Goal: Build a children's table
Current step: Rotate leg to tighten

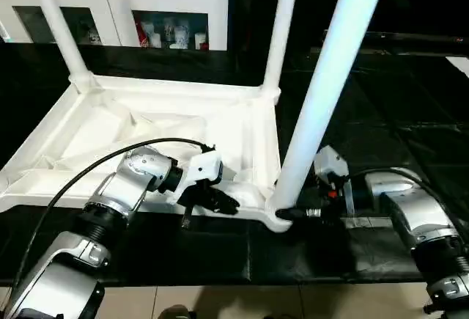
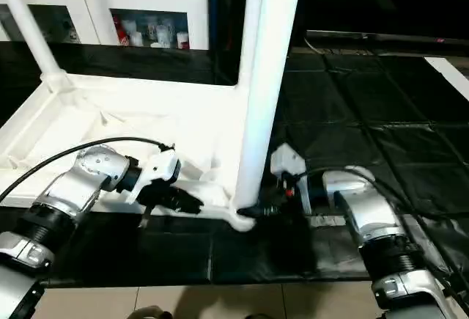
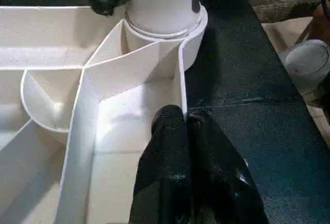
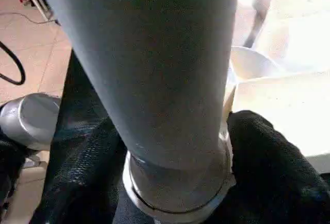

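From the head views, the table top [image 1: 146, 125] lies upside down on a black mat [image 1: 381, 136], ribbed underside facing up, with three legs standing upright in its corner sockets: the near leg [image 1: 322, 92] rises from the corner closest to the robot, the far leg [image 1: 282, 26] stands at the corner behind it, and a third leg [image 1: 55, 22] stands at the far corner on the other side. A white cabinet [image 1: 117, 7] with glass doors stands behind the table top. The left gripper [image 1: 212, 200] rests on the near rim of the table top, a little way along from the near leg, its black fingers pressed together. The right gripper [image 1: 293, 213] sits at the foot of the near leg, on the mat side of that corner. In the left wrist view, the left gripper's fingers [image 3: 175, 172] lie tight together over the edge wall of the table top, with the near leg's base [image 3: 162, 7] seated in its round socket just ahead. In the right wrist view, the near leg fills the space between the right gripper's two fingers [image 4: 268, 162], which stand spread on either side of the leg's base collar and close against it; whether they squeeze it I cannot tell.
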